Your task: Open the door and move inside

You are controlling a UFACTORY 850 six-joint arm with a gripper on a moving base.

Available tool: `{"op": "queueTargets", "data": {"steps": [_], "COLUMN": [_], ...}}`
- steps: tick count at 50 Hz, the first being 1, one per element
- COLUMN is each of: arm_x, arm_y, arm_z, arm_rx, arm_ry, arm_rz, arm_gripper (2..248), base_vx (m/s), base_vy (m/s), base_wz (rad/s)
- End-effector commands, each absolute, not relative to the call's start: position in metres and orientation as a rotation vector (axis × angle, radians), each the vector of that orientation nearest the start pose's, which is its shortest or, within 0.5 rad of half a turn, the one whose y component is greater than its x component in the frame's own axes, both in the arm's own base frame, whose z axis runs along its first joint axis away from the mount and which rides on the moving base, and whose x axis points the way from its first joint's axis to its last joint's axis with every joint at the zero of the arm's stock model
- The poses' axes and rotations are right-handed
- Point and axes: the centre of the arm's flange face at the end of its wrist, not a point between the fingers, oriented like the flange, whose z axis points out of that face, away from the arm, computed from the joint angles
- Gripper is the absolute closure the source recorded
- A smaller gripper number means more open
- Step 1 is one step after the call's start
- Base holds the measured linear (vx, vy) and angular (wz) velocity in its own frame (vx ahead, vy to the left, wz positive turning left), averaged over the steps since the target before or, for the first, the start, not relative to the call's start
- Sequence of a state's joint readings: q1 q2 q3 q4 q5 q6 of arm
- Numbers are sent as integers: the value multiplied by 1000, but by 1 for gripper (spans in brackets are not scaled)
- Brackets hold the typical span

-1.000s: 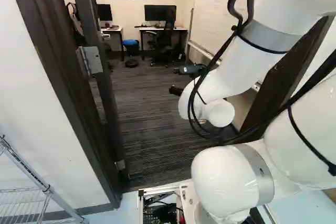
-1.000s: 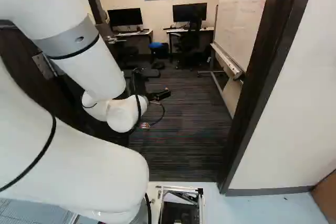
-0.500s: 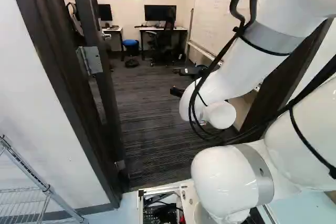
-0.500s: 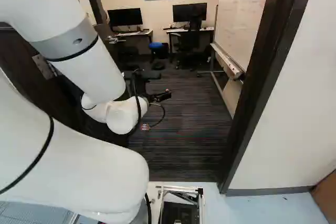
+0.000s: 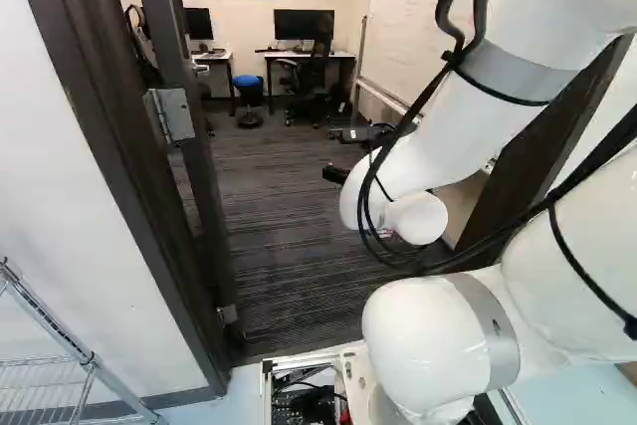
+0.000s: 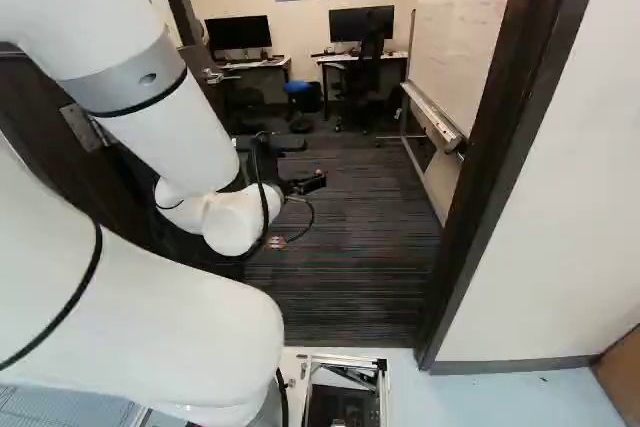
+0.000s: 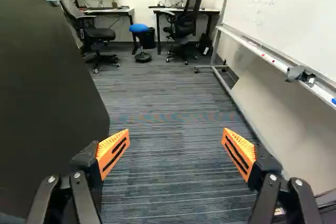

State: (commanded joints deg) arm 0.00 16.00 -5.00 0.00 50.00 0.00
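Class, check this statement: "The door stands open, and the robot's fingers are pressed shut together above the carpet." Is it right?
Not quite. The fingers are not shut together: the wrist view shows them wide apart, gripping nothing. The rest holds: the door stands open, and the fingers are above the carpet.

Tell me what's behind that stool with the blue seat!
A black bin stands behind the stool. The stool covers part of it, and what's inside the bin can't be seen.

matt door (image 7: 47, 98), metal hinge (image 5: 174, 114), ribbed carpet (image 7: 173, 166) (rough-looking), glossy arm (image 5: 428, 335)
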Motion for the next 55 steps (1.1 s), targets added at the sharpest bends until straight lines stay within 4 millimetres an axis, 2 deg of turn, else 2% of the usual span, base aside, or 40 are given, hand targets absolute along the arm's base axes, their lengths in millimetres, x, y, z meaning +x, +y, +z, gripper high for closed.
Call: {"op": "queueTargets", "data": {"steps": [26,55], "arm_x": [270,270], "arm_y": [0,0], "arm_z": [366,366], "arm_rx": [-2558,-2558], "arm_ry": [0,0], "arm_rz": [-1824,-1824], "arm_gripper": [3,3], "base_vx": [109,182], "base_vy": [-14,-46], "base_wz": [6,-5]}}
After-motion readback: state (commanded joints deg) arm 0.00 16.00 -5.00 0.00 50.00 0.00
